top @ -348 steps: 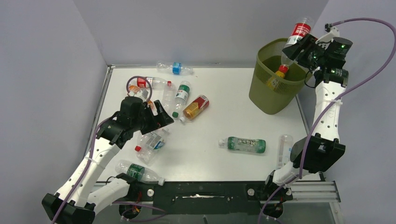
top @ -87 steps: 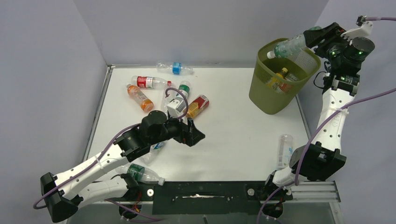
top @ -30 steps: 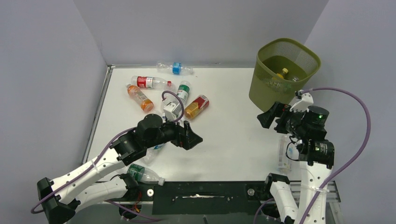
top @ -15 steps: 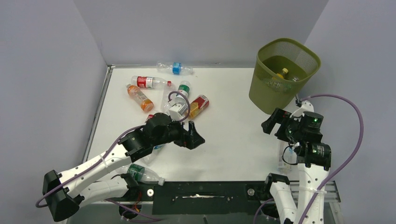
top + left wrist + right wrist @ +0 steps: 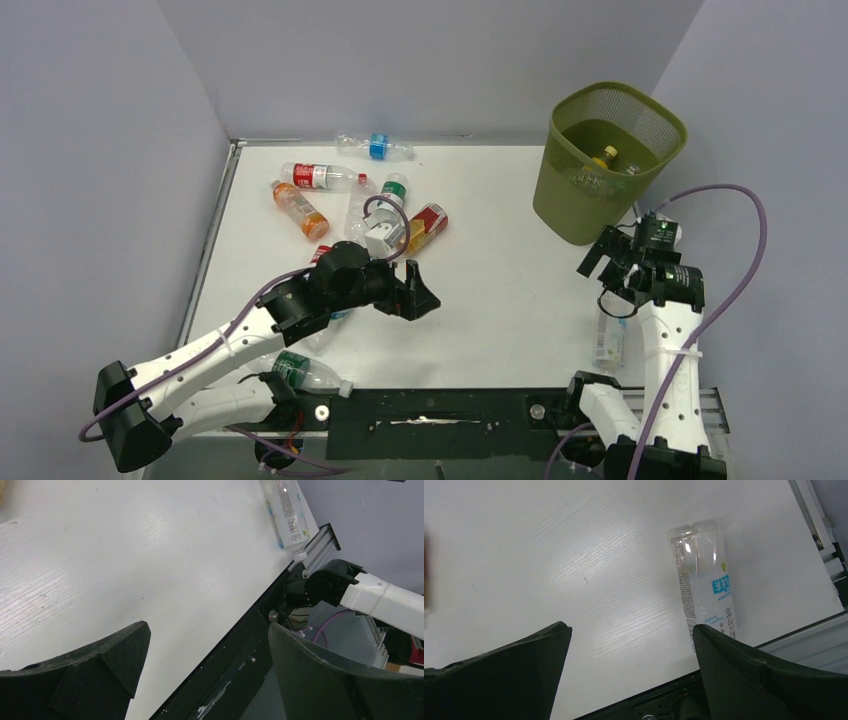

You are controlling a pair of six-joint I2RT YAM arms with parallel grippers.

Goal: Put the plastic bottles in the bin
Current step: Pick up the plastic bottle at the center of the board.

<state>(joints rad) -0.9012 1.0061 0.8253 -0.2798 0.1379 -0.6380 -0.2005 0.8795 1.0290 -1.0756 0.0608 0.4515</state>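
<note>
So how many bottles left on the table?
9: blue-label, red-label, orange, clear, green-cap, amber far left; crushed, green-label by the left arm; white-cap at right edge. Arm may hide more.

Light was bright & even; soft glare on table (image 5: 589,580) mid-frame in wrist cams; btm corners dark, blurry.

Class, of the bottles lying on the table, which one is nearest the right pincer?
The clear bottle with the blue-and-white label, alone at the right edge of the table, close by the right pincer; the other bottles all lie on the left side.
</note>
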